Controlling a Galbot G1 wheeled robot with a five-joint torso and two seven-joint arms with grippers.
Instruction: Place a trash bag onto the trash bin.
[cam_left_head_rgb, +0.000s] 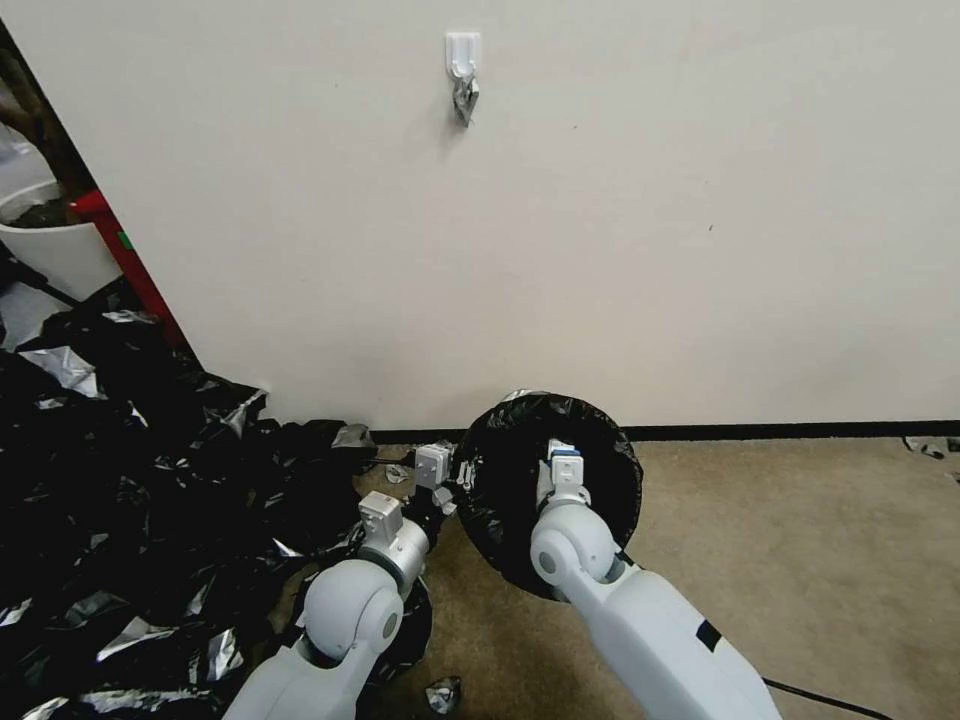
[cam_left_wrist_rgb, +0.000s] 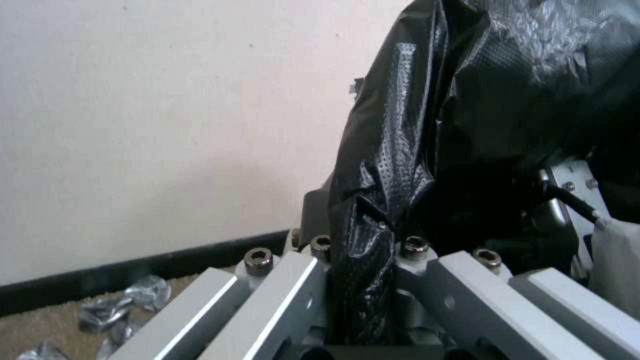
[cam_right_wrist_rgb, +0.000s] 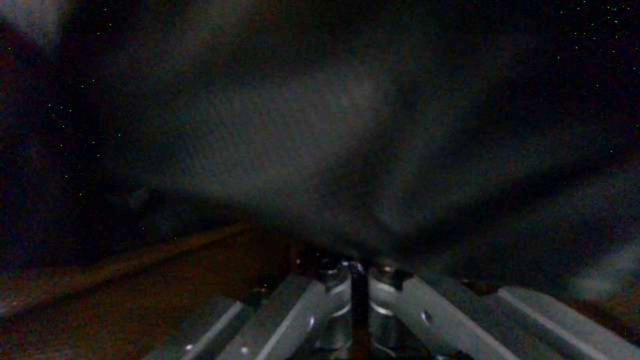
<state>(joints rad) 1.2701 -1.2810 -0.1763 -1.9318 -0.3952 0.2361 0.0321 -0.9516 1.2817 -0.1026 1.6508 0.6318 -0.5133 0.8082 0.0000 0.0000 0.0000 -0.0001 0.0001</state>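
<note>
The black glossy trash bag (cam_left_head_rgb: 505, 500) forms a round dark shape on the carpet by the wall, and the trash bin under it is hidden. My left gripper (cam_left_head_rgb: 458, 478) is at the bag's left edge. In the left wrist view its fingers (cam_left_wrist_rgb: 293, 295) pinch a fold of the bag (cam_left_wrist_rgb: 400, 165). My right gripper (cam_left_head_rgb: 565, 468) reaches into the middle of the round shape. Seen from the right wrist, its fingers (cam_right_wrist_rgb: 400, 300) sit close together on a thin dark strip, and bag folds (cam_right_wrist_rgb: 287, 140) fan out from the tips.
A big heap of black plastic sheeting (cam_left_head_rgb: 120, 480) covers the floor on the left. A white tub (cam_left_head_rgb: 50, 250) and a red post (cam_left_head_rgb: 130, 265) stand behind it. A wall hook (cam_left_head_rgb: 462, 55) holds a silver scrap. Small scraps (cam_left_head_rgb: 443, 692) lie on the carpet.
</note>
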